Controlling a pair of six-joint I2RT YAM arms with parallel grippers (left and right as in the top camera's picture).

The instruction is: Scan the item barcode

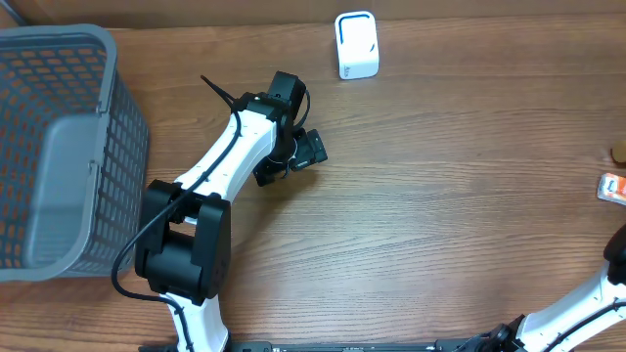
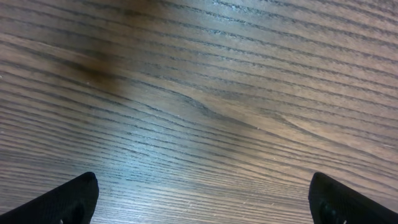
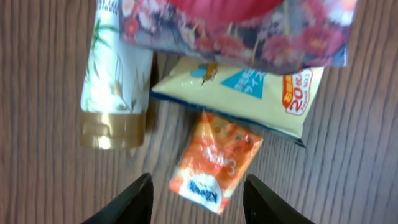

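Right tool: jaws parted, pinching nothing, poised over a small orange foil sachet. The sachet lies flat on the brown wooden table, just beside a yellow-and-blue packet.

Left tool: spread wide, empty.

White box-shaped scanner: far edge, well apart.

Step, as I judge it: pick-up. Next I must lower, close on the sachet, and present its barcode to the scanner.

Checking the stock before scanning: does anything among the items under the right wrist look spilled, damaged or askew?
Nothing looks spilled or torn. The items are heaped: the floral bag overlaps the yellow packet and white tube, and the orange packet lies tilted at the yellow packet's edge.
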